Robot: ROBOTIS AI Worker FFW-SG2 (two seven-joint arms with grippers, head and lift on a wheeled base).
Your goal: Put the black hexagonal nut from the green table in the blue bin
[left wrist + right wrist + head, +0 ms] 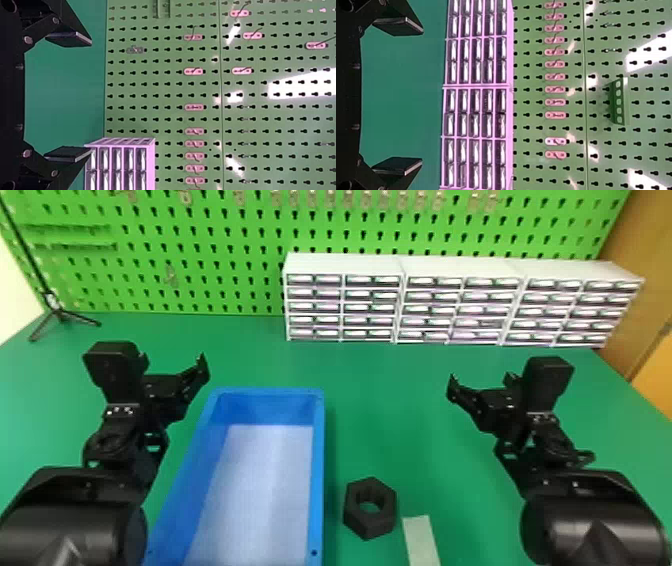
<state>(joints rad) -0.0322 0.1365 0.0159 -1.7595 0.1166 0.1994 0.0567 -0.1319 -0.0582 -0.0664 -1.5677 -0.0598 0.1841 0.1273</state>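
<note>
On the green table (390, 405), black hexagonal nut (364, 524) just beside blue bin (318, 470); left end effector (172, 364), fingers apart; right end effector (481, 382) likewise.

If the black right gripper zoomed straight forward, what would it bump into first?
Probably the long white cabinet of little drawers. The black right gripper seems to face it across the green table, but depth is unclear.

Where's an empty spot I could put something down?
The green table is bare between the blue bin and right gripper, from the black nut back to the drawers. The bin's floor is bare too. It's crowded beside the nut, between bin and pale strip.
</note>
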